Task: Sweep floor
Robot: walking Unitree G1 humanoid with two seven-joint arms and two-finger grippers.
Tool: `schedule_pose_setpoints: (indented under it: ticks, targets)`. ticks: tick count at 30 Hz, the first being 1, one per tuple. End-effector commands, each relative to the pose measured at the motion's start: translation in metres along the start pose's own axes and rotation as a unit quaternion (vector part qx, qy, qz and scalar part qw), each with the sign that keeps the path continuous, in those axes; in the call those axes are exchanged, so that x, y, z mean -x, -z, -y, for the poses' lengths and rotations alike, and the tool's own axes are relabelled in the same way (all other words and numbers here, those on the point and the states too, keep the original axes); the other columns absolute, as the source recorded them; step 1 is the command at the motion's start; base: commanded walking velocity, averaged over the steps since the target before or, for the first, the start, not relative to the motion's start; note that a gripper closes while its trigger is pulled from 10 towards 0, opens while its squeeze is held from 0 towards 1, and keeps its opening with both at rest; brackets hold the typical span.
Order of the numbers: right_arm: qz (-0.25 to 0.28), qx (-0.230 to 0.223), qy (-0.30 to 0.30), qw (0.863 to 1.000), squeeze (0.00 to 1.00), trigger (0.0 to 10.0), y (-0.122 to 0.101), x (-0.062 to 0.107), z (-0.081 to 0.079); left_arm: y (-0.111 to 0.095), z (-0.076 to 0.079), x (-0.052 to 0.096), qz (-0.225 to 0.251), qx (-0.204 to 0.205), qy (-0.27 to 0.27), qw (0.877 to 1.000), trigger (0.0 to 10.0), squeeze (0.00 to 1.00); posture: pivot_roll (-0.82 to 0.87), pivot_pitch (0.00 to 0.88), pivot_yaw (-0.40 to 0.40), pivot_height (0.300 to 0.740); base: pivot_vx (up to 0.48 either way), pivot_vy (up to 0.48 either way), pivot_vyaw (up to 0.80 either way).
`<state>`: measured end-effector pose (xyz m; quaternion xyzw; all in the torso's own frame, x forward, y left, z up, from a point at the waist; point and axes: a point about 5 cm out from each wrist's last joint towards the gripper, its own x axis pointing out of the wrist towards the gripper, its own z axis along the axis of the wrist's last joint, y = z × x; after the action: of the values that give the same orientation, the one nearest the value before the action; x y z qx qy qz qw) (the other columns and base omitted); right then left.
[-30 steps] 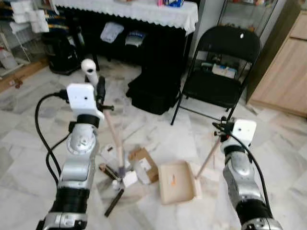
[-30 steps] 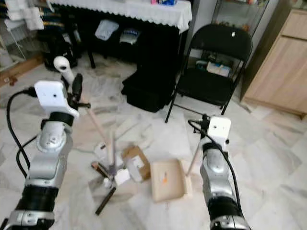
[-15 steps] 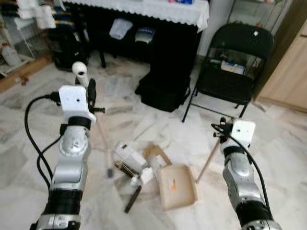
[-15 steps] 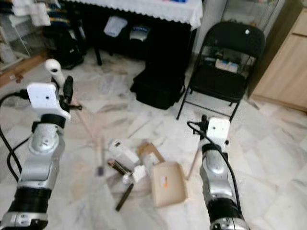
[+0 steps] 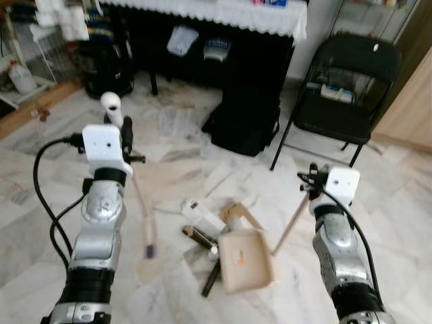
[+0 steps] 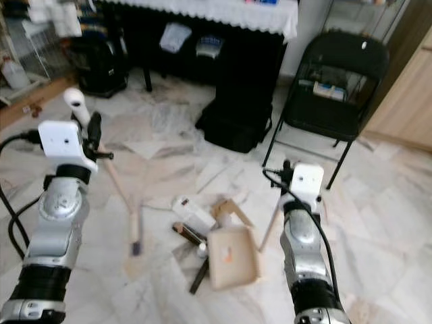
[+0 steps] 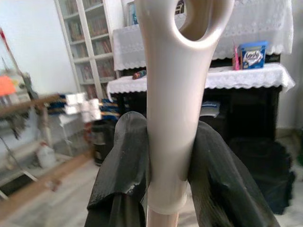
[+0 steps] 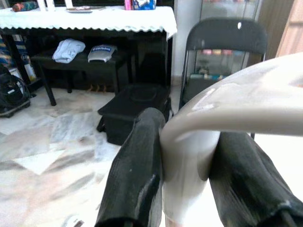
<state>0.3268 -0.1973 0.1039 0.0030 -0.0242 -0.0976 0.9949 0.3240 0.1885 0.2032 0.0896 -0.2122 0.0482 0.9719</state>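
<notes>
Your left gripper (image 7: 165, 189) is clamped on the broom handle (image 7: 177, 94); the broom head (image 5: 150, 251) rests on the marble floor (image 5: 61, 216). Your right gripper (image 8: 187, 189) grips the dustpan handle (image 8: 227, 109); the dustpan (image 5: 244, 260) lies beside scattered litter (image 5: 202, 217).

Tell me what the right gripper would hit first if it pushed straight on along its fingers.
Judging by the wrist view, the right gripper, shut on the dustpan handle, points across bare marble floor toward the black folding chair. Depth is unclear.
</notes>
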Motion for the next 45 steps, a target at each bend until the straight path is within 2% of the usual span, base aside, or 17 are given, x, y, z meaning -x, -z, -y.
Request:
schedule_pose_setpoints:
  ticks: [1,20,32,37,45]
  targets:
    - [0.016,-0.007,0.008,1.000,0.00,10.0,-0.008,-0.001,0.003,-0.009,0.006,-0.001,0.027,0.009,0.007,1.000,10.0,0.00,0.07,0.029,-0.011,0.740,0.000,0.000,0.00]
    - [0.010,-0.004,0.007,1.000,0.00,10.0,-0.008,0.001,0.002,0.004,0.012,0.004,0.005,0.010,0.019,1.000,10.0,0.00,0.07,0.024,-0.013,0.740,0.000,0.000,-0.77]
    - [-0.019,0.003,0.008,1.000,0.00,10.0,0.012,0.012,0.003,0.015,0.020,0.012,-0.019,0.011,0.032,0.999,10.0,0.00,0.07,0.029,-0.012,0.740,0.000,0.000,0.00]
    - [-0.022,0.004,0.008,1.000,0.00,10.0,0.014,0.013,0.003,0.019,0.025,0.016,-0.023,-0.004,0.051,0.998,10.0,0.00,0.07,0.034,-0.009,0.740,0.000,0.000,0.00]
    - [-0.032,0.004,0.009,0.999,0.00,10.0,0.019,0.015,0.003,0.027,0.028,0.021,-0.040,-0.003,0.054,0.998,10.0,0.00,0.07,0.036,-0.008,0.740,0.000,0.000,0.00]
